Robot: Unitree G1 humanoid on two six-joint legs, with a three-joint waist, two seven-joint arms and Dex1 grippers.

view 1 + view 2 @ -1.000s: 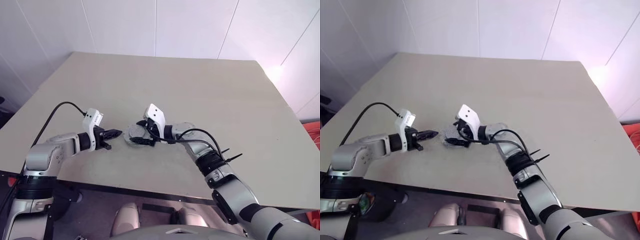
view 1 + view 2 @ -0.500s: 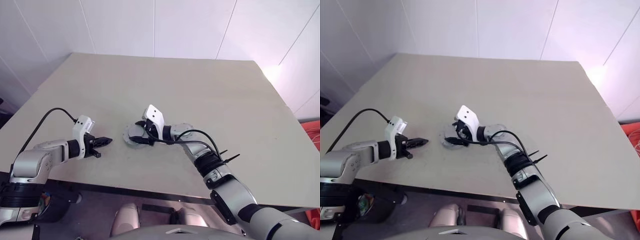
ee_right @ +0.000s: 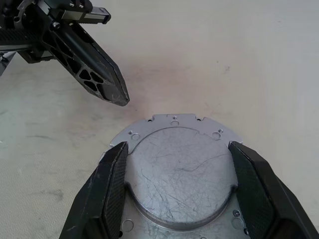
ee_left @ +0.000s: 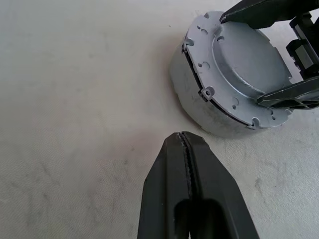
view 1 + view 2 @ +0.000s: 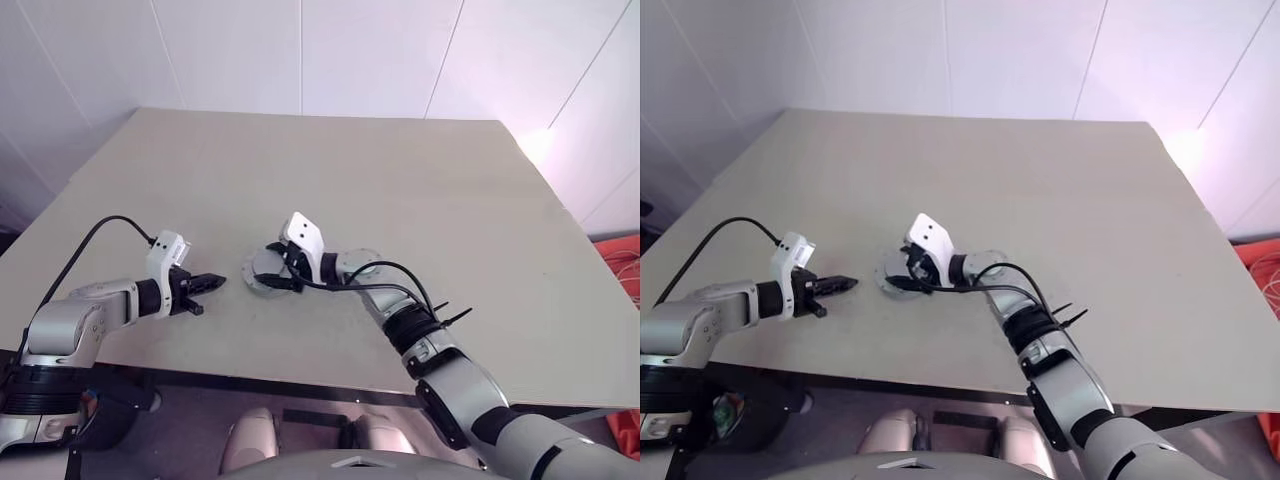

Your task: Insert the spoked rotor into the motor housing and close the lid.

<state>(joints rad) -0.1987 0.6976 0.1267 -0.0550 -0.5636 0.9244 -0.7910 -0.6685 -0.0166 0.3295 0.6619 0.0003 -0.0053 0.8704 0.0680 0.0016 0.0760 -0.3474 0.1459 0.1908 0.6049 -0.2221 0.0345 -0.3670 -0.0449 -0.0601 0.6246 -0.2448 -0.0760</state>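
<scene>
Motor housing (image 5: 255, 279), read here as the grey round drum with a flat silver top plate, sits on the table (image 5: 400, 170) just left of centre in the left eye view. The right gripper (image 5: 280, 272) reaches it from the right, its arm running off to the lower right. The left gripper (image 5: 212, 281) lies further left, tips aimed at the drum but clear of it. A grey disc (image 5: 368, 260) peeks out behind the right wrist; what it is I cannot tell.

In the left wrist view, the left fingers are pressed together and empty. The drum stands ahead of them at upper right, with bare table between.

In the right wrist view, the right fingers (image 3: 112, 184) are spread wide and bear on opposite sides of the plate's raised round centre, apparently pinching it.

The right arm is therefore the nearer one, already on the drum. The drum's axis stands upright.
</scene>
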